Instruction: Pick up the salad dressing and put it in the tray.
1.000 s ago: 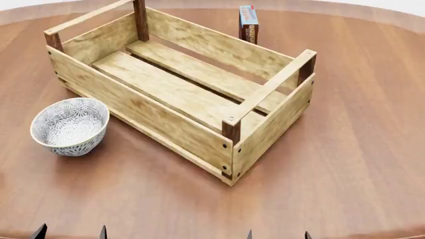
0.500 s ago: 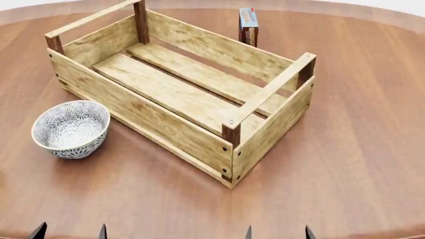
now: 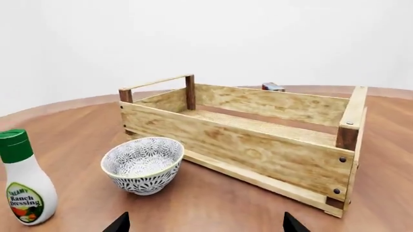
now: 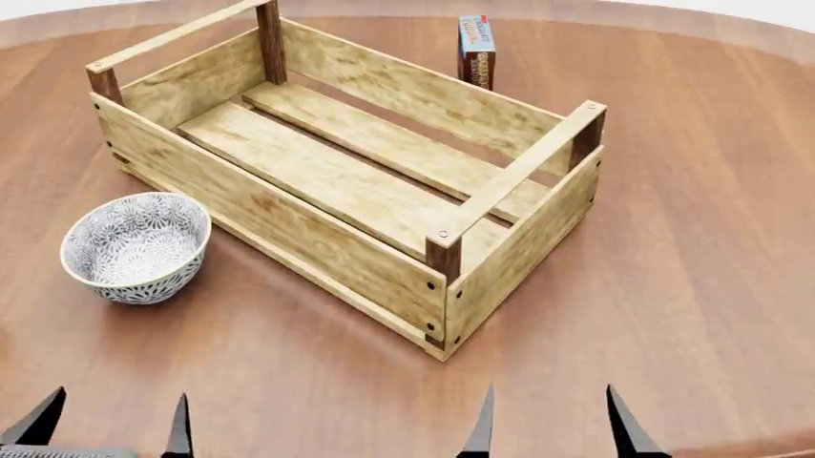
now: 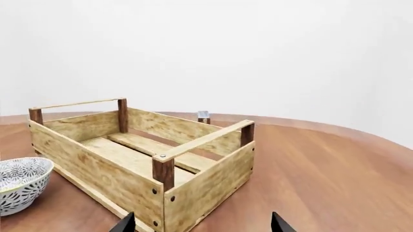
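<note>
Wooden crate [image 4: 344,181] has nothing inside; the task is not started.
The dressing bottle [image 3: 23,186] stands near the bowl [image 3: 143,164], at its nine o'clock in the left wrist view; both grippers [image 4: 109,425] [image 4: 551,425] are spread wide, holding nothing.

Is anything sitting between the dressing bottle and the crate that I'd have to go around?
Yes. In the left wrist view the white patterned bowl stands on the table between the salad dressing and the tray, close to the tray's near wall. Lifting the bottle over the bowl looks workable; the tray is open-topped.
</note>
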You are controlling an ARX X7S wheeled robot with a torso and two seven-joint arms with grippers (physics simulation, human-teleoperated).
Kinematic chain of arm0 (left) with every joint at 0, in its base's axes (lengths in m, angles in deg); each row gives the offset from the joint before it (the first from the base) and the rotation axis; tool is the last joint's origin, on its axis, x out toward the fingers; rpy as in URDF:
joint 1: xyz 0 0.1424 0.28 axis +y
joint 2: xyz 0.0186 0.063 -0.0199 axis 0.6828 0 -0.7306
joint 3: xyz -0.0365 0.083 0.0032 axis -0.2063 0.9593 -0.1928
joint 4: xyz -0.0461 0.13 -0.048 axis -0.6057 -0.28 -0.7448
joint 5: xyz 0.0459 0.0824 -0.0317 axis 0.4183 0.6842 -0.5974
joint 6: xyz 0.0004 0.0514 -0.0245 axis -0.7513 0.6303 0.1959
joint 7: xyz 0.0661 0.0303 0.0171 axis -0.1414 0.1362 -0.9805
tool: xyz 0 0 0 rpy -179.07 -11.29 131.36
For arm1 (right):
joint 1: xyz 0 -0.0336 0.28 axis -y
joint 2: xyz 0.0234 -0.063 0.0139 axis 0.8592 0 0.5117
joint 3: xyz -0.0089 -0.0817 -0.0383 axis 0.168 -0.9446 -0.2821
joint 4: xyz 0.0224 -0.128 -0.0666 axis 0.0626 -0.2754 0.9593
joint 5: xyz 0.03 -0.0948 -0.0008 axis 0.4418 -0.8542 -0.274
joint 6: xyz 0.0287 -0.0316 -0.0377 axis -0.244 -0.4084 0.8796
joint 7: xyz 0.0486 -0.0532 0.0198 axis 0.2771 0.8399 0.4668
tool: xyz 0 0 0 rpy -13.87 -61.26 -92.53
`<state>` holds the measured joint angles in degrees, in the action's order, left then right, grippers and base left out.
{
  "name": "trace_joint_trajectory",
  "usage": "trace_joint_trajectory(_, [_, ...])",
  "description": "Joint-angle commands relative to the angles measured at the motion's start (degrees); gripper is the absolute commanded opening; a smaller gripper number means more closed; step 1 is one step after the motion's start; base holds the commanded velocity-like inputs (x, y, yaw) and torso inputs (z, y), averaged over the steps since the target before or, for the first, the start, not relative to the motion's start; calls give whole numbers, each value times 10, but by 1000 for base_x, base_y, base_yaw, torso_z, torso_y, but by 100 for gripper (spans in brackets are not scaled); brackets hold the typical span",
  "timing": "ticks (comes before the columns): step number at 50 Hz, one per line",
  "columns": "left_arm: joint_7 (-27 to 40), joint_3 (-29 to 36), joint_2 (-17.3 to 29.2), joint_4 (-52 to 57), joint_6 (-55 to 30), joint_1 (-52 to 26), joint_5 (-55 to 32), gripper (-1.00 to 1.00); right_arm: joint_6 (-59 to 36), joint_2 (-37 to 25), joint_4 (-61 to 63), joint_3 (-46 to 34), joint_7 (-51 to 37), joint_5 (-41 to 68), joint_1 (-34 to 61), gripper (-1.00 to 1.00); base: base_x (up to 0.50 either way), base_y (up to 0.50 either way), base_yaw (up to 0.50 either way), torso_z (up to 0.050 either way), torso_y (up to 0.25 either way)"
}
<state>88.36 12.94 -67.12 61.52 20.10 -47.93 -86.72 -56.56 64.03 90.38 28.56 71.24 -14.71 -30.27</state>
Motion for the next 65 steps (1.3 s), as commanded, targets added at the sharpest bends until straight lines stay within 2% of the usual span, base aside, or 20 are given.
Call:
trace_joint_trajectory(1, [9, -13, 6, 107, -44, 0, 16, 100, 2, -5, 74, 19, 11, 7, -4, 100, 0, 0, 0, 0, 0])
trace_joint_trajectory(6, [8, -12, 11, 121, -43, 4, 9, 100, 7, -9, 72, 18, 16, 20, -2, 100, 0, 0, 0, 0, 0])
trace_joint_trajectory(39, [26, -5, 25, 101, -28, 5, -5, 100, 11, -20, 68, 6, -18, 18, -6, 100, 0, 497, 0, 0, 0])
trace_joint_trajectory(48, [30, -3, 29, 100, -27, 6, -8, 100, 12, -29, 69, -6, -5, 31, -10, 100, 0, 1, 0, 0, 0])
trace_joint_trajectory(65, [37, 1, 35, 105, -27, 5, -15, 100, 20, -36, 77, -3, -12, 42, -13, 100, 491, 0, 0, 0, 0])
